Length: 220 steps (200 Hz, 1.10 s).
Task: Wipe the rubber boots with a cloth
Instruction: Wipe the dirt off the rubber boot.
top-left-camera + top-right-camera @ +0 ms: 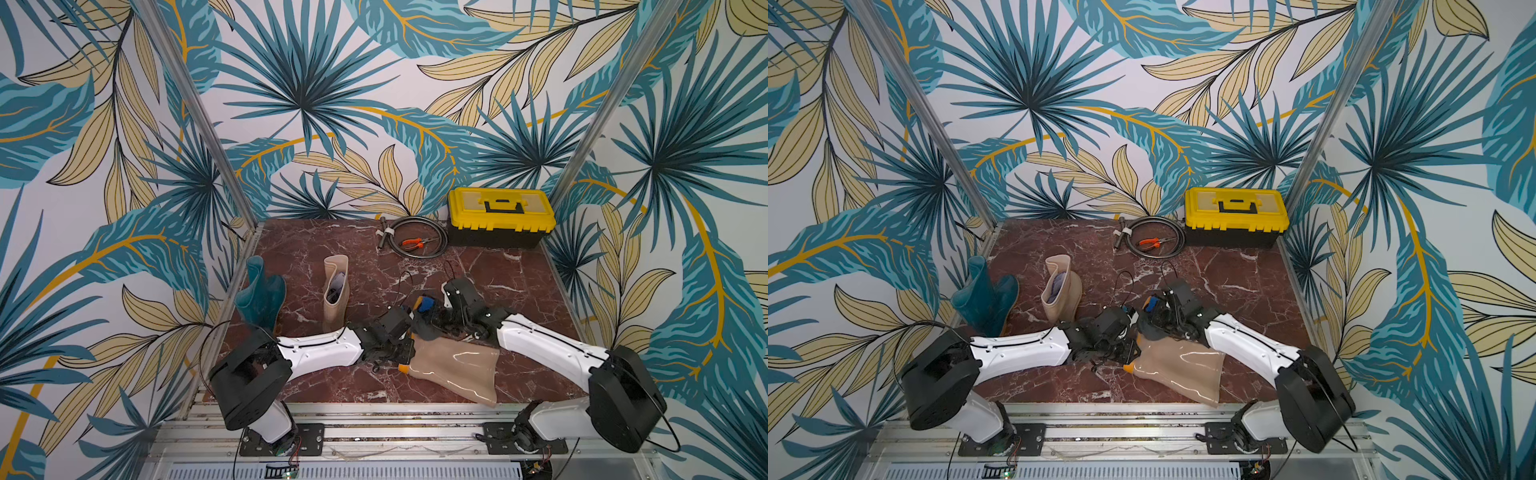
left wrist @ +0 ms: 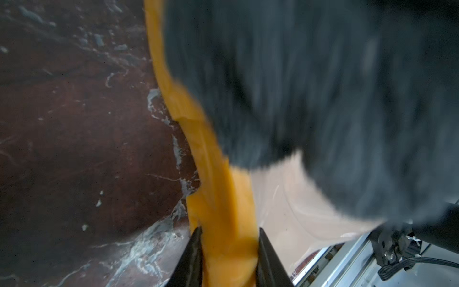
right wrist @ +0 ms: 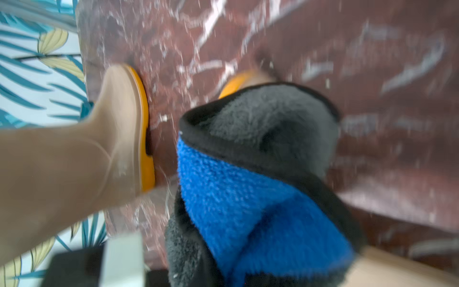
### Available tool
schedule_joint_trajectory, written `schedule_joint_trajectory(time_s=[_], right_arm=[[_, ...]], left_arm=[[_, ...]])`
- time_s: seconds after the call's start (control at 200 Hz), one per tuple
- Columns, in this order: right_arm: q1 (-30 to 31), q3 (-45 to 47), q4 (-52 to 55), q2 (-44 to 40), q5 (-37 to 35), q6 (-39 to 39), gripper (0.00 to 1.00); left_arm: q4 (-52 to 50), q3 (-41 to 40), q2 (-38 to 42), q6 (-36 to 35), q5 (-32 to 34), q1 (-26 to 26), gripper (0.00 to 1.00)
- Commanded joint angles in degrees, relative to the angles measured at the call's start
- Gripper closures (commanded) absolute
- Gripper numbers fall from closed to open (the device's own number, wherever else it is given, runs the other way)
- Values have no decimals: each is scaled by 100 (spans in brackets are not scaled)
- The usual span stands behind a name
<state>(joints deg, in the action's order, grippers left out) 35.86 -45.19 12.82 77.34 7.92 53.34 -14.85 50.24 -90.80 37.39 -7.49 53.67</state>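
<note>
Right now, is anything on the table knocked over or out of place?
One tan boot lies flat on its side at the table's front edge, while the teal boot and the other tan boot stand. It looks deliberate: the left gripper clamps its orange sole, with the cloth over its foot.

Both top views bright, even, soft; shadows faint. White glare streaks on lying tan boot (image 1: 457, 365). Wrist views motion-blurred; cloth (image 2: 323, 99) smeared, close-up parts out of focus.
</note>
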Motion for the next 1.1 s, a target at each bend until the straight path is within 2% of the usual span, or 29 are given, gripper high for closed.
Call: schedule_joint_trajectory(time_s=[0.0,0.11,0.265,0.421,0.566,0.671,0.801,0.926,1.026,1.096], right_arm=[[486,607,321,-244,-42,517,100],[599,922,238,-504,-110,729,100],[340,185,654,-558,-716,-84,100],[-310,-877,700,199,-443,-626,100],[-398,-1281,434,727,6,-540,100],[-316,-874,74,772,374,-238,100],[-18,1,20,422,412,70,100],[312,787,92,-105,355,323,100],[301,1256,250,-571,68,259,100],[203,1273,281,-732,-193,57,100]], left_arm=[[149,246,-233,-66,93,26,76],[144,410,-336,-93,94,-5,77],[140,457,-308,-93,37,-14,77],[140,325,-228,-38,17,-15,76],[140,232,-250,81,10,-25,75],[149,236,-326,185,90,-65,75],[140,423,-605,256,-82,-184,76],[138,521,-727,354,-139,-275,76],[140,525,-739,359,-135,-318,76],[140,510,-726,359,-147,-331,76]])
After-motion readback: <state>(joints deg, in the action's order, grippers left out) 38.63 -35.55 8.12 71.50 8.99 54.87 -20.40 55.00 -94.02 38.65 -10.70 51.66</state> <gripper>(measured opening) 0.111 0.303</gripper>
